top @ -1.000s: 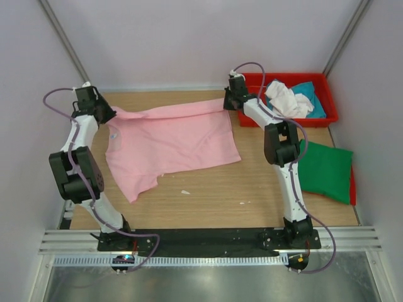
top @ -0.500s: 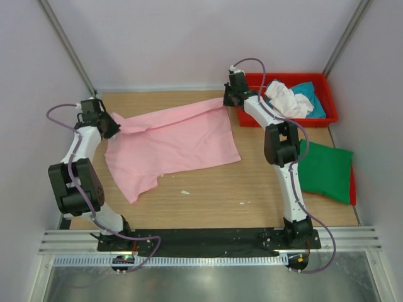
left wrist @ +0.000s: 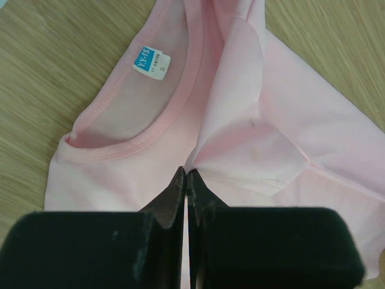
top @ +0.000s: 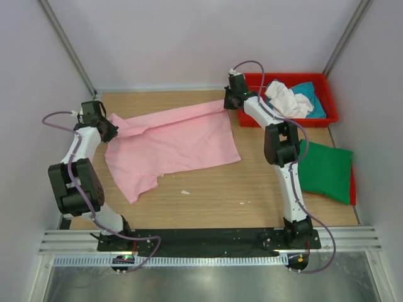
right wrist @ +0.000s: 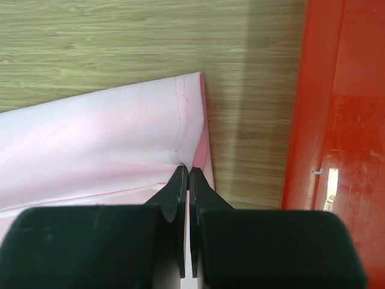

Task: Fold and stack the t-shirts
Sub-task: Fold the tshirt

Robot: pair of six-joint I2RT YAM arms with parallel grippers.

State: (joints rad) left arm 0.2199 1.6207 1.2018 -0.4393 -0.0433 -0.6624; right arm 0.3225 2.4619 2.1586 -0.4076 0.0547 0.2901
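Observation:
The light pink t-shirt [top: 173, 141] lies spread on the wooden table, its far edge lifted between both arms. My left gripper [top: 108, 128] is shut on the shirt's shoulder beside the collar [left wrist: 180, 90]; a blue size label [left wrist: 151, 62] shows inside the neck. My right gripper [top: 230, 102] is shut on the shirt's far right hem corner [right wrist: 189, 135]. A dark green t-shirt [top: 325, 170] lies folded at the right. White [top: 284, 99] and teal [top: 310, 94] shirts lie bunched in the red tray [top: 286, 78].
The red tray wall [right wrist: 325, 120] stands right beside my right gripper. A second red tray edge [top: 352, 185] shows under the green shirt. Small white specks [top: 184, 192] lie on the wood near the front.
My left gripper has moved nearer and down with the shirt's shoulder, so the lifted far edge now slopes toward the left. My right gripper has stayed almost still.

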